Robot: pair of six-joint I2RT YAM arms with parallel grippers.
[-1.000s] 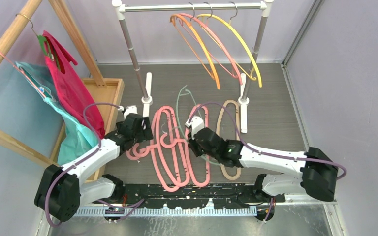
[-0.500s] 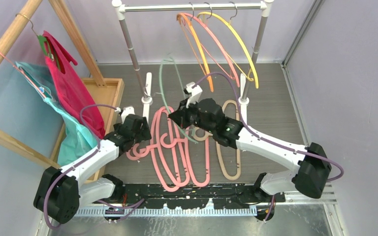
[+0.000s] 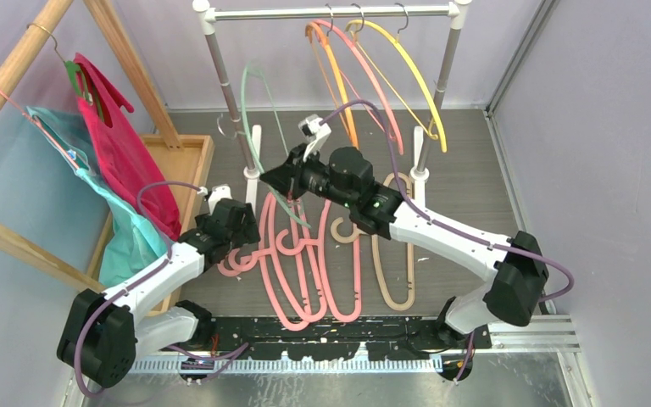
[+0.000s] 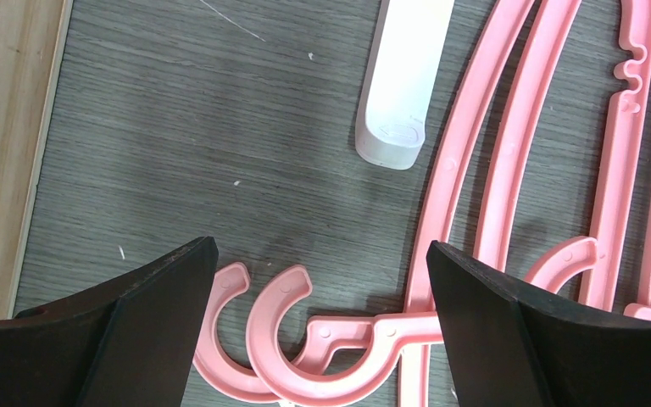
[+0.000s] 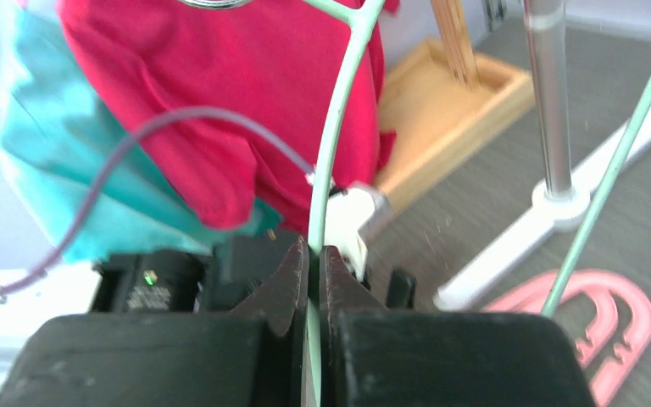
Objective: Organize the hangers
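A silver clothes rail [image 3: 331,12] stands on white feet [image 3: 254,153] on the grey tabletop [image 3: 466,178]. At the left, a red cloth [image 3: 123,153] and a teal cloth [image 3: 127,233] hang from a wooden frame [image 3: 17,64]. One frame leg stands in a wooden tray [image 3: 188,154].

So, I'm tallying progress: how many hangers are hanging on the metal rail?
3, side by side toward the right end of the rail: orange hanger, thin pink hanger, yellow hanger. The grey-green hanger pinched in the right fingers is not hooked on it.
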